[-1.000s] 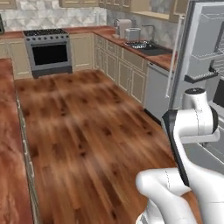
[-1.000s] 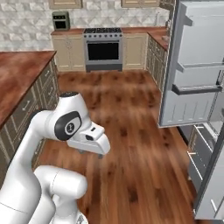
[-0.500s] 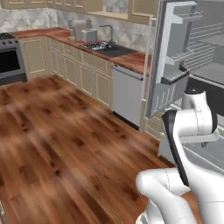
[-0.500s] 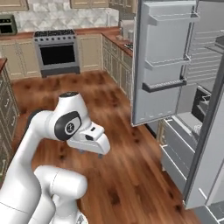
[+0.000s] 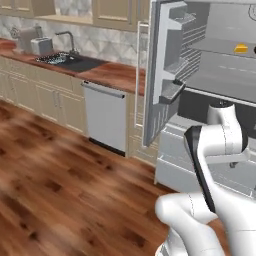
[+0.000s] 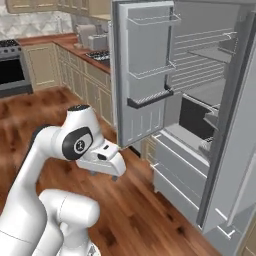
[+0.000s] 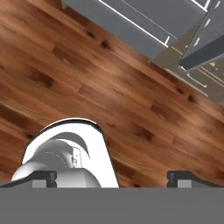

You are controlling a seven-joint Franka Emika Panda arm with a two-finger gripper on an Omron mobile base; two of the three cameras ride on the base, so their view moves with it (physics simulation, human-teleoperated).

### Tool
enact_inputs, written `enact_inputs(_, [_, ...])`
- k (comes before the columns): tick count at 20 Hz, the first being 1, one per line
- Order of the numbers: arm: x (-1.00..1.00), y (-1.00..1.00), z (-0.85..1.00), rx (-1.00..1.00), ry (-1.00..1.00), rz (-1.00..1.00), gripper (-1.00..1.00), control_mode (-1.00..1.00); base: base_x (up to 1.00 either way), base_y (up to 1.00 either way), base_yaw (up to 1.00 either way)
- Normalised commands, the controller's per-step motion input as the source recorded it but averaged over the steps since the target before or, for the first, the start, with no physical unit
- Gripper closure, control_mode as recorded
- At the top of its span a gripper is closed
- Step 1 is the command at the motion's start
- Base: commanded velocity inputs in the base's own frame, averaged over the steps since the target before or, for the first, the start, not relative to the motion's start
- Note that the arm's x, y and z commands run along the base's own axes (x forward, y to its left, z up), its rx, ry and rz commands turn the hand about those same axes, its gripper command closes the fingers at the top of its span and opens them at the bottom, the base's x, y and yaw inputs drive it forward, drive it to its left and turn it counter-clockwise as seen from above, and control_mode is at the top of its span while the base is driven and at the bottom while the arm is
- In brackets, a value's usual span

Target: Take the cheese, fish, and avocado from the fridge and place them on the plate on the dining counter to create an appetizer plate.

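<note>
The fridge (image 5: 220, 82) stands open straight ahead, with grey shelves and both doors swung out. On an upper shelf at the right lies the cheese (image 5: 241, 48), a small yellow-orange block. My gripper (image 6: 103, 175) hangs folded in front of my base, well short of the fridge (image 6: 200, 95), and points down at the floor. In the hand view my gripper (image 7: 113, 178) is open: its fingertips (image 7: 43, 177) stand far apart with nothing between them. The avocado and the plate are partly in view at the right edge; the dining counter is out of view.
The fridge's left door (image 6: 145, 75) with its bins juts toward me; the right door (image 6: 235, 130) stands close on my right. Closed lower drawers (image 6: 180, 167) sit below the shelves. A dishwasher (image 5: 105, 117), sink (image 5: 70, 61) and stove (image 6: 10, 70) line the left wall. Wooden floor (image 5: 60, 190) lies between.
The whole scene has swung: the base turned from the stove and floor toward the open fridge, which is now close ahead. The arm keeps its folded pose.
</note>
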Motion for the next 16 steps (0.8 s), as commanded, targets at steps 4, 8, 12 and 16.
enact_inputs(4, [0.0,0.0,0.0,0.0,0.0,0.0,-1.0,1.0,0.74,0.13,-0.52])
enact_inputs(8, [0.0,0.0,0.0,0.0,0.0,0.0,-1.0,1.0,0.8,0.27,-0.54])
enact_inputs(12, [0.0,0.0,0.0,0.0,0.0,0.0,-1.0,1.0,0.78,0.34,-0.54])
enact_inputs(16, [0.0,0.0,0.0,0.0,0.0,0.0,-1.0,1.0,0.68,0.27,-0.53])
